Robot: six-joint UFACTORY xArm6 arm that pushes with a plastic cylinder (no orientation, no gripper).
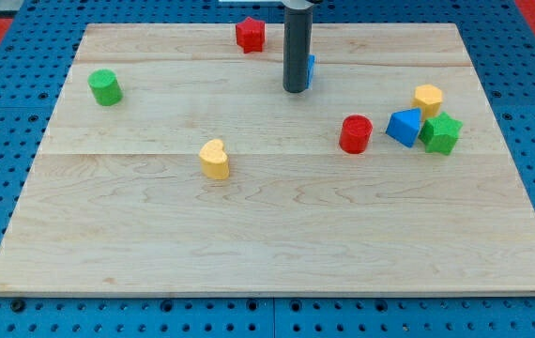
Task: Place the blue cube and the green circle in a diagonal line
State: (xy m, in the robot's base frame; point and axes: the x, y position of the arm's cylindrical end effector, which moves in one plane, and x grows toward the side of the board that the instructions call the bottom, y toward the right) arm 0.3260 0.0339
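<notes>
The green circle (105, 87) stands near the board's left edge, toward the view's top. The blue cube (311, 69) is almost wholly hidden behind my rod; only a thin blue sliver shows at the rod's right side. My tip (296, 89) rests on the board at top centre, right in front of the blue cube and seemingly touching it. The green circle is far to the view's left of my tip.
A red star-like block (250, 35) sits near the top edge, left of the rod. A yellow heart (215, 159) lies left of centre. At right are a red cylinder (355, 133), a blue triangular block (404, 126), a green star-like block (440, 132) and a yellow block (427, 99).
</notes>
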